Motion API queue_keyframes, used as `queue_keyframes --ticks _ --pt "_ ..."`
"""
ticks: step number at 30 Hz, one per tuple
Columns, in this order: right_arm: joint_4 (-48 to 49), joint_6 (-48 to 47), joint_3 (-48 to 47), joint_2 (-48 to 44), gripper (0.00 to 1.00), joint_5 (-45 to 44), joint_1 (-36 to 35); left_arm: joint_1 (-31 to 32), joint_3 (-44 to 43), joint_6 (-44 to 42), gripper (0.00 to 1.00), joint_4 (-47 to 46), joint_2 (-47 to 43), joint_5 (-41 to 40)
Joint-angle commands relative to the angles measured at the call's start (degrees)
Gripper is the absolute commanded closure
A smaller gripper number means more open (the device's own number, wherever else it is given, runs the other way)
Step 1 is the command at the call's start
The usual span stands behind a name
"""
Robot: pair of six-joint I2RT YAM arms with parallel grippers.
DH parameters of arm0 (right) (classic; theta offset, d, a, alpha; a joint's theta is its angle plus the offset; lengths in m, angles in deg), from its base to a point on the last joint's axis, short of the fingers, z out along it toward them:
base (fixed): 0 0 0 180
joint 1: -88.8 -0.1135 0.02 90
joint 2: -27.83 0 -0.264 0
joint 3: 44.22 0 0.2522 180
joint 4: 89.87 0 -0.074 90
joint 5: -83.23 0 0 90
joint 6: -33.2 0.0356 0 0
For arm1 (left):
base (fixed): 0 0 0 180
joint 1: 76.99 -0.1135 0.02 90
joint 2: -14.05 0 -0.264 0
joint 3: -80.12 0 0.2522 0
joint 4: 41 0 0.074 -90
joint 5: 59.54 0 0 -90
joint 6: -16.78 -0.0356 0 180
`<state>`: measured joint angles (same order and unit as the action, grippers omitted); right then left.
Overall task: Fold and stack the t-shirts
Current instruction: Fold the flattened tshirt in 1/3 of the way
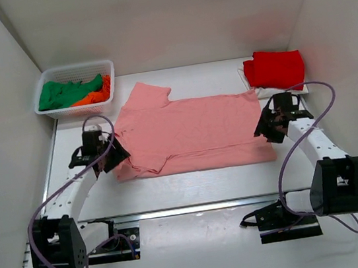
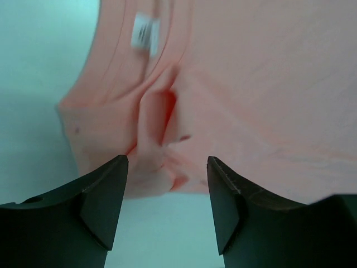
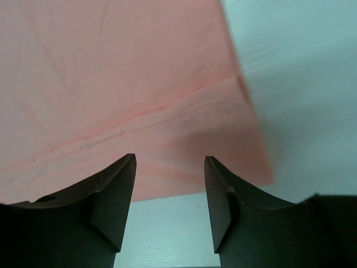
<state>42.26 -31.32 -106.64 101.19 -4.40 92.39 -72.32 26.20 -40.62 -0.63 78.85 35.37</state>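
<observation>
The salmon-pink t-shirt (image 1: 192, 132) lies on the table's middle, its near part folded over, one sleeve sticking out at the back left. My left gripper (image 1: 116, 153) is open and empty at the shirt's left edge; the left wrist view shows the collar end with a white label (image 2: 145, 33) ahead of the open gripper (image 2: 167, 184). My right gripper (image 1: 265, 128) is open and empty at the shirt's right edge; its wrist view shows the shirt's corner (image 3: 240, 139) ahead of the gripper (image 3: 170, 184). A folded bright red t-shirt (image 1: 276, 69) lies at the back right. The green t-shirt (image 1: 63, 93) and orange t-shirt (image 1: 97, 94) lie in the basket.
The white mesh basket (image 1: 73, 70) stands at the back left. White walls close in the table on the left, back and right. Something white lies under the red shirt (image 1: 273, 91). Purple cables loop beside both arms.
</observation>
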Motion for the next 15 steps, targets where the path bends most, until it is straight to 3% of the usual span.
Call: queue_keyframes --ticks 1,6,11,15 --pt "5.8 2.47 1.9 0.99 0.51 3.69 -4.2 2.53 3.86 0.44 0.32 3.45 3.65 -1.91" --pt "7.13 1.61 3.31 6.16 0.52 4.75 -6.85 2.45 6.68 2.64 0.32 1.34 7.1 -6.21" --pt "-0.34 -2.17 2.17 12.68 0.49 1.06 -3.69 0.96 5.53 1.33 0.31 4.24 7.28 -13.07" --pt "-3.86 -4.37 3.22 12.6 0.48 0.53 1.06 0.69 6.06 -0.34 0.32 7.13 5.17 -12.47"
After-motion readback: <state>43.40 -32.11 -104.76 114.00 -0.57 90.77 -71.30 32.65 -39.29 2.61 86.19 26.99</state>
